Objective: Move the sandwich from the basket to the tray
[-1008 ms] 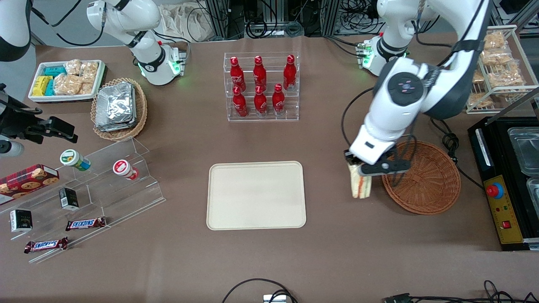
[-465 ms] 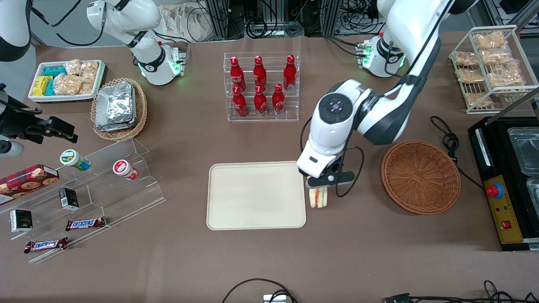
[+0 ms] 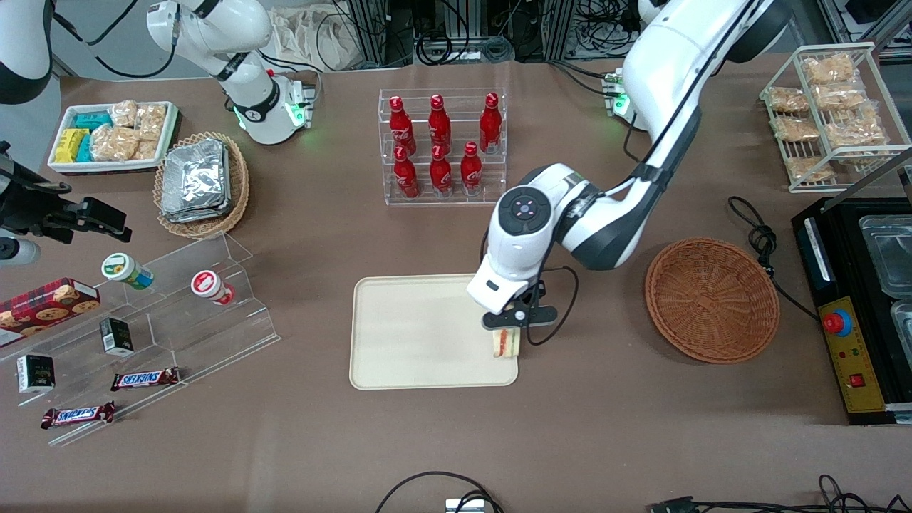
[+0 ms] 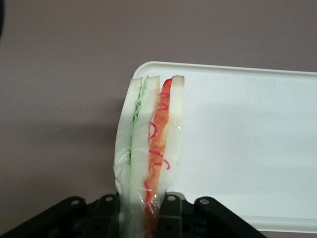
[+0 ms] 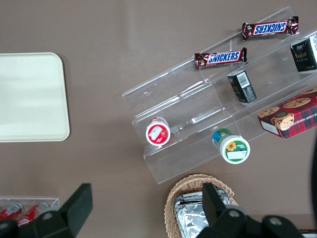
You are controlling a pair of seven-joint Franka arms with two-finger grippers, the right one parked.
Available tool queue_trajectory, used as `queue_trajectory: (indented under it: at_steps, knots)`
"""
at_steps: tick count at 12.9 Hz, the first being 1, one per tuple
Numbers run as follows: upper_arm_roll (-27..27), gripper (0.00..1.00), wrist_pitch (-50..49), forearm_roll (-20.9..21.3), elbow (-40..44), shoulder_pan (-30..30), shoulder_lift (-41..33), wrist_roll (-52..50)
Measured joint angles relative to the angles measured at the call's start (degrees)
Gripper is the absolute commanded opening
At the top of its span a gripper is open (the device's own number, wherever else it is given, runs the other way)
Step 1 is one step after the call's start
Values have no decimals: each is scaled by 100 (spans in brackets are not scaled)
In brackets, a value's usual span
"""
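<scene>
Fingers (image 4: 171, 210) clamped on the sandwich (image 4: 148, 158), gripping its narrow end, cut edge facing out (wrist cam shows green filling on one side, red-orange on the other, all wrapped in clear film). From the front I see the gripper (image 3: 514, 322) holding the sandwich (image 3: 505, 343) above the tray (image 3: 420, 331), right at the tray's edge on the working arm's side, toward the corner nearer the front camera. Can't tell whether it touches the tray surface. In the wrist view part of the wedge overhangs the tray (image 4: 247, 148) rim onto brown table (image 4: 59, 99).

Basket (image 3: 712, 299) sits well apart from the tray, toward the working arm's end of the table, nothing in it. Bottle rack (image 3: 442, 146) of red bottles is farther from the front camera than the tray.
</scene>
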Motion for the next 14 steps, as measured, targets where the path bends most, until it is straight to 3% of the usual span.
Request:
queue_trajectory:
  at_steps: [10,11,13,14]
  knots:
    - [7,20,344,278,31,-266,923,-8]
    - [7,32,365,283,54,-272,949,-5]
    - [7,100,358,284,62,-278,949,-3]
    - [7,100,358,285,62,-278,950,-3]
